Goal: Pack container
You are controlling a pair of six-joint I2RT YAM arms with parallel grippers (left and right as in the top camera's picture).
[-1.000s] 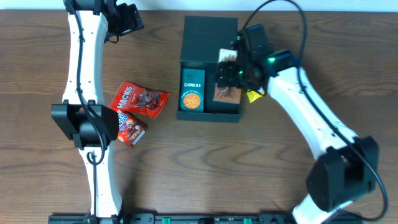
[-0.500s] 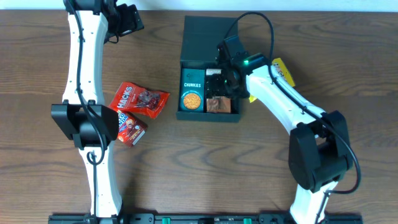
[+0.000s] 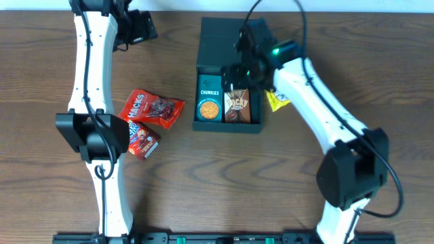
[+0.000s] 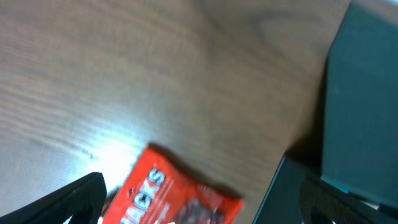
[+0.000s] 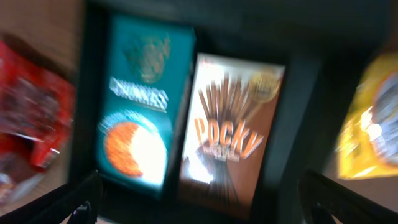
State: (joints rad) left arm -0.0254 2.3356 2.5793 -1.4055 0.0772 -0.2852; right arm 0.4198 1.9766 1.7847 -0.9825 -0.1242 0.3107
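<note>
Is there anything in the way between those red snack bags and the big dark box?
Nothing visible: only bare table lies between the red packets and the container, whose lid is folded back. Inside, the Chunkies box and the Pocky box already cover its floor.

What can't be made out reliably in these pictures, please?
Yellow packet: overhead, right arm covers most; right wrist, blurred, print unreadable.
Lower red packet: overhead, left arm hides its left end.
Upper red packet: left wrist, cut off by the bottom edge.
</note>
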